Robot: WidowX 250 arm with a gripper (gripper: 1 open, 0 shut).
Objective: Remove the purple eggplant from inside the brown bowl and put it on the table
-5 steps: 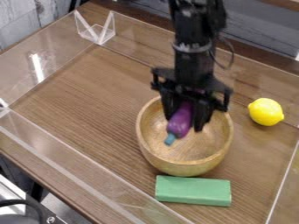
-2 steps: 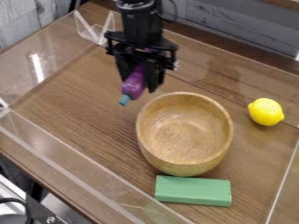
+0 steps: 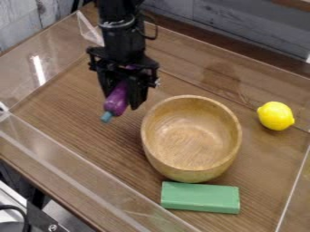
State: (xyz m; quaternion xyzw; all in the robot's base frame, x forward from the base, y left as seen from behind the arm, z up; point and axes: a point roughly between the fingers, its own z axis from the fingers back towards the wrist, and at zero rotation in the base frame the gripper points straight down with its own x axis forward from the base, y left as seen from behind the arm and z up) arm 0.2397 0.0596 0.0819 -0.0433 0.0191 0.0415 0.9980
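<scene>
The brown wood-grain desk (image 3: 72,136) runs beneath everything, with bare surface directly below the jaws (image 3: 118,88) and around them on the bowl-free side. The black arm (image 3: 119,27) reaches in from the far edge, above and behind the jaws.

Next in size is the brown bowl (image 3: 191,154), to the image-right of the jaws and nearer the camera, its thick rim just beside them and its inside holding nothing. The green block (image 3: 201,197) lies farther from the jaws, past the bowl's near rim. The yellow lemon (image 3: 276,115) is well apart from them, across the bowl near the image-right side.

Smallest is the purple eggplant (image 3: 116,100), clamped in the jaws, its blue-green tip pointing down. It is out of the bowl and seems to hang a little above the wood, though the gap underneath is hard to judge.

The lifting-out looks done, and the step in hand appears to be the carry and lowering. The next move calls for bringing the jaws straight down until the tip or side meets the wood, clear of the bowl's rim, then parting them gently and rising away.
</scene>
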